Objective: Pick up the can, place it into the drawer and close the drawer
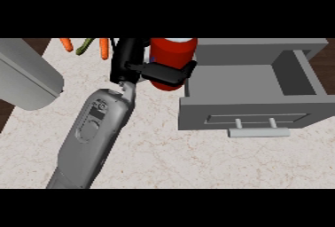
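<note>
One red can [173, 55], hand [160, 71] curled round it; one open drawer [248, 115] (two carrots [103, 48] behind)

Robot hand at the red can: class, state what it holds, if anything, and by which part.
The left robot hand holds the red can, fingers curled round its lower side wall.

Red can [173, 51]; black hand [147, 71]; grey drawer [245, 95]; beige marbled counter [196, 155]; orange carrots [103, 48].

Left robot hand [152, 66] clasps the red can [175, 52] (beside open drawer [243, 116]).
</note>
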Available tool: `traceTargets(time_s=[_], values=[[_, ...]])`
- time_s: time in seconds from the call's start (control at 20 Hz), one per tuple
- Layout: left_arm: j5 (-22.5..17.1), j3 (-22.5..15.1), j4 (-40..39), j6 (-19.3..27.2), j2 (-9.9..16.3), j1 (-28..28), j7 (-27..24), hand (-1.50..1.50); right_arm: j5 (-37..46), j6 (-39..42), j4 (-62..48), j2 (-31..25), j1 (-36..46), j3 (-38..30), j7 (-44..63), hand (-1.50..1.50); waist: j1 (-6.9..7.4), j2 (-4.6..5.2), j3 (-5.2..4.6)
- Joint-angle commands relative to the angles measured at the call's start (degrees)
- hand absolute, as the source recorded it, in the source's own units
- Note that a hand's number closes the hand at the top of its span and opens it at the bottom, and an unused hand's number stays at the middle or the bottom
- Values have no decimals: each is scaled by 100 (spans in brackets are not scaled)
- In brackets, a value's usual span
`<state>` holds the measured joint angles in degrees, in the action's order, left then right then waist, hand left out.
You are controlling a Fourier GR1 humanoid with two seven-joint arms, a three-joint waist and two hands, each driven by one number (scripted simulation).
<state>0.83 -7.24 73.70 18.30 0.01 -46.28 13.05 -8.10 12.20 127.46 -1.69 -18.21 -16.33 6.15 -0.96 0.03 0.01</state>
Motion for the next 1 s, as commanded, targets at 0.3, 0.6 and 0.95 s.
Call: traceTargets(time_s=[0.3,0.6,0.95], values=[[-300,-315,-1223,886,-1,-1684,390,150,-223,166,210,-64,-206,-262,89,-150,-56,0,2],[-907,-680,-1997,1237,-1,-2501,361,150,80,-198,-249,-45,595,-43,327,-150,-44,13,2],[-1463,-880,-3251,1294,-1,-3211,-209,150,361,8,-454,116,327,178,-146,-150,-159,47,7]])
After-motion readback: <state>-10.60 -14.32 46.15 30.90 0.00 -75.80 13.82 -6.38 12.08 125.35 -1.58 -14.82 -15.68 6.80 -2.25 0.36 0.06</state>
